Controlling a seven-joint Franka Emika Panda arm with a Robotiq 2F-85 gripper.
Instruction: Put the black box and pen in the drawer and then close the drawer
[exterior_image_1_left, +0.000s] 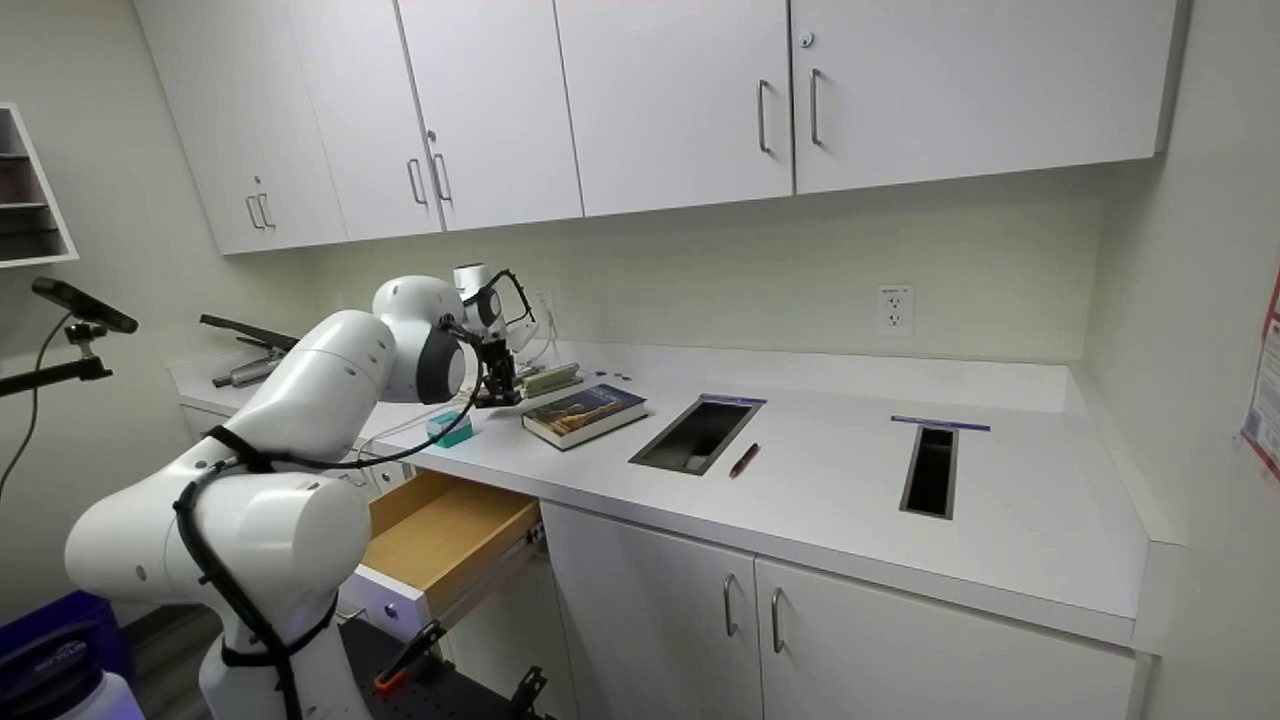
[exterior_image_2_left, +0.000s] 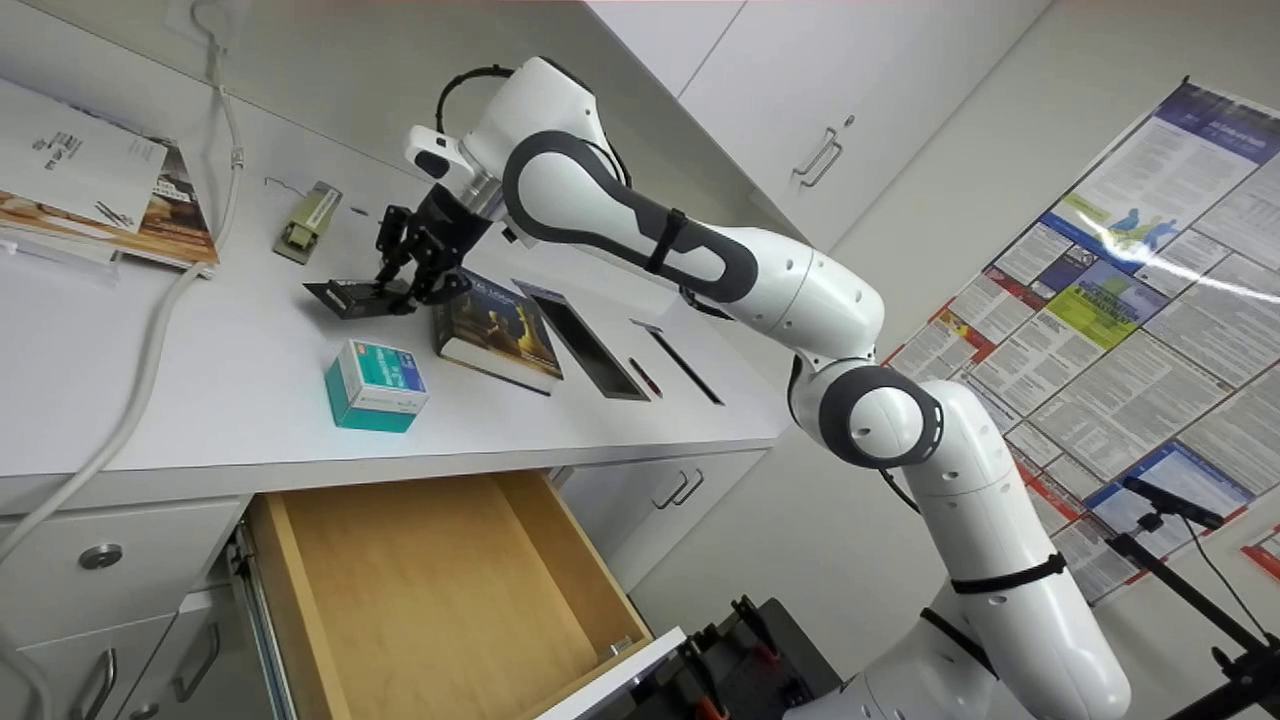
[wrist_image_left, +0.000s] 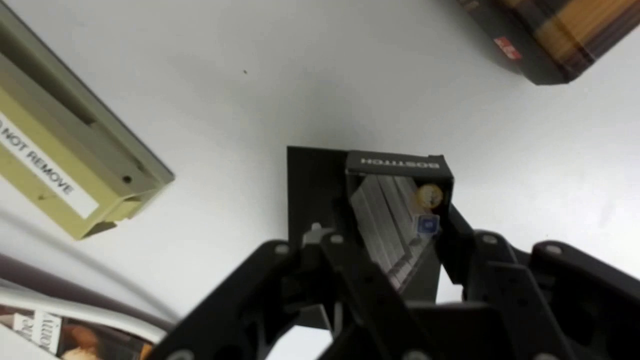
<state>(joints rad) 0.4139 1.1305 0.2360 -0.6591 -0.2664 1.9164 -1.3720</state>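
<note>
Fingers (wrist_image_left: 460, 245) look pinched on the black box (wrist_image_left: 385, 220), one per side, lettered end jutting past them, over the counter (exterior_image_2_left: 250, 400); unclear if lifted. Open drawer (exterior_image_2_left: 440, 580) lies lower, beyond the front edge, so likely out-and-down next. Box: BOSTITCH lettering, grey picture, small yellow and blue marks

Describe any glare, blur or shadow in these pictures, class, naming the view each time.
In an exterior view, a bright streak of glare crosses the posters; in the wrist view, the gripper fingers are blurred in the foreground, while the white label looks sharper, and a soft shadow falls on the counter beside the black box.
</note>
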